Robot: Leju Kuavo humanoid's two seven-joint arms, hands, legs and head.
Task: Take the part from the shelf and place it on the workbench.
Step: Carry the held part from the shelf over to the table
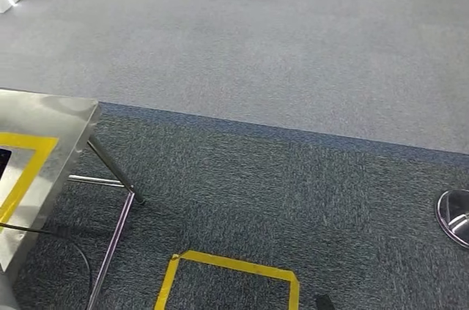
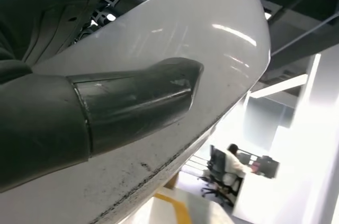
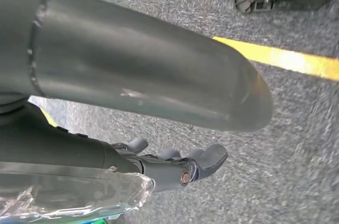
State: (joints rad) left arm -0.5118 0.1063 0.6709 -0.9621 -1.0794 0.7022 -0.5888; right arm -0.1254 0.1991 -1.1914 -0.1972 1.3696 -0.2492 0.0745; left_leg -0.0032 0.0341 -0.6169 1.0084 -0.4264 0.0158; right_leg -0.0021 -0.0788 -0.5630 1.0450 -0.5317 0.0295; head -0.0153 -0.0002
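Grey carpet (image 1: 265,53) lies ahead and the shiny tabletop (image 1: 50,116) waits beside me, while my left hand (image 2: 132,99) grips the big smooth white part (image 2: 224,38), light but slippery; my right hand (image 3: 176,163) hangs with fingers apart.

Below me: grey carpet floor (image 1: 287,53), paler far off, darker near. Yellow tape square (image 1: 229,273) on the dark carpet at my feet. Round chrome chair base (image 1: 454,215) to my right. Behind my left wrist: a person seated (image 2: 233,163) at a desk on a black office chair (image 2: 215,168).
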